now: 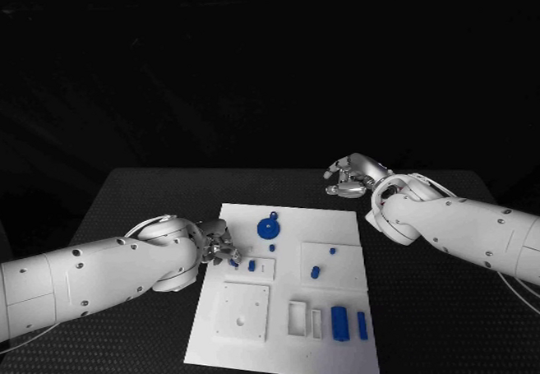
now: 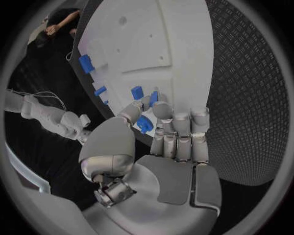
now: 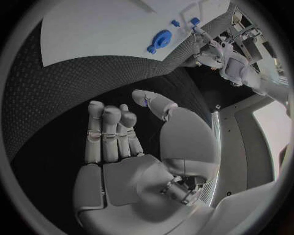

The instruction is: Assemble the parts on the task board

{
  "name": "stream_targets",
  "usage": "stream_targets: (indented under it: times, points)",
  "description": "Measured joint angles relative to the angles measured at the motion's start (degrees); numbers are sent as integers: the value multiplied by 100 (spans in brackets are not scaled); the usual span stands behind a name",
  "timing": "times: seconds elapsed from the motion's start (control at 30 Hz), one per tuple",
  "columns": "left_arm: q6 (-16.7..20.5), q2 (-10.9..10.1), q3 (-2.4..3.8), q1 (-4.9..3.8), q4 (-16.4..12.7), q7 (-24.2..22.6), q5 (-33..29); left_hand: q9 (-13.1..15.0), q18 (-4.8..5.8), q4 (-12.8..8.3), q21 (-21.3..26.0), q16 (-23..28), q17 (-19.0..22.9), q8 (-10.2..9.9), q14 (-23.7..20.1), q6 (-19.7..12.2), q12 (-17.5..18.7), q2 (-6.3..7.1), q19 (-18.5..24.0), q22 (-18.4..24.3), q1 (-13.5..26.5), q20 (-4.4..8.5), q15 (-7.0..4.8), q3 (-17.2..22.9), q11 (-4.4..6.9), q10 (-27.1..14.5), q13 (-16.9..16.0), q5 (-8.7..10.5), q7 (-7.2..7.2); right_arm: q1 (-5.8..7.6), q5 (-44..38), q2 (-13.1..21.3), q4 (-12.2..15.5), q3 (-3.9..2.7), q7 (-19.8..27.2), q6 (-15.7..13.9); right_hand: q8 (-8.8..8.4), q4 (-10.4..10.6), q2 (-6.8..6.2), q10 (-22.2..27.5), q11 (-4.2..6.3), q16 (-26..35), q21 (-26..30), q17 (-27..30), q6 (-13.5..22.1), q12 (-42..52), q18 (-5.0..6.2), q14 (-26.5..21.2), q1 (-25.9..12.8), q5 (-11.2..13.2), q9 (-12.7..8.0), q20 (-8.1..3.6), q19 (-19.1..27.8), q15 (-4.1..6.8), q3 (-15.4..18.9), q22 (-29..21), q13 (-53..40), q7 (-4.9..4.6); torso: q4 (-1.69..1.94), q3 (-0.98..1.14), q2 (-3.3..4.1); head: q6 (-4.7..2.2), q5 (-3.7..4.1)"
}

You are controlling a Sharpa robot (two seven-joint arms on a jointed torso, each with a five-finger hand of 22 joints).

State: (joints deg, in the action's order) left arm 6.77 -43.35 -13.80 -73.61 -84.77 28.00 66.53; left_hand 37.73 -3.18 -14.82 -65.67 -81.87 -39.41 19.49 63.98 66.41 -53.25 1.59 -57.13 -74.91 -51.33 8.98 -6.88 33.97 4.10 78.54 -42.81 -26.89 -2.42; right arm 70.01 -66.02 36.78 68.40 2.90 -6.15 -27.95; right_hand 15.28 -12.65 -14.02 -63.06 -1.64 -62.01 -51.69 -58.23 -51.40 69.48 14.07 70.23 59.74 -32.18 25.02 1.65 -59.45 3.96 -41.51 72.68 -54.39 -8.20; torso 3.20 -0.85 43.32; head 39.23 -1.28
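Robot hand on the left [image 1: 215,246] pinched a small blue part [image 2: 144,123] over the white board's [image 1: 343,221] left edge, while the right robot hand [image 1: 355,176] hung empty, fingers loosely curled, beyond the far edge.

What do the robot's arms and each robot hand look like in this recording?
Both arms are glossy white, rounded shells dotted with small dark screw holes. Thin pale cables loop at each wrist. The left robot hand and right robot hand are silver metal with segmented fingers; the wrist views show flat grey palm plates and smooth rounded thumb bases.
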Motion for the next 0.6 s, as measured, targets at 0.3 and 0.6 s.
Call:
stream_targets:
  times: [0.3, 0.6]
  points:
    - [-76, 9, 1, 22, -29, 14, 84, 0, -1, -1, 0, 0, 1, 13, 2, -9, 0, 0, 1, 0, 0, -1, -3, -1, 0, 0, -6, 0, 9, 0, 0, 2, 0, 0, 0, 12, 0, 0, 0, 0, 0, 0, 0, 0, 0, 13, 0, -3, 0, -22, 0, 0, 0, -3, 0, 5, 5, 0, 0, -1, 0, 16, 3]
    - [-117, 11, 5, 29, -35, 19, 130, 0, -3, 1, 0, 0, -4, 21, 6, -13, 0, 0, 1, 0, 0, -1, -6, 1, 3, -3, -15, 10, 13, 0, 0, 1, -2, 0, 0, 20, 0, 0, 0, 0, 0, 0, 0, -1, 0, 13, 0, -3, 0, -22, 0, 0, 0, -3, 0, 4, 5, 0, 1, -1, 0, 21, -4]
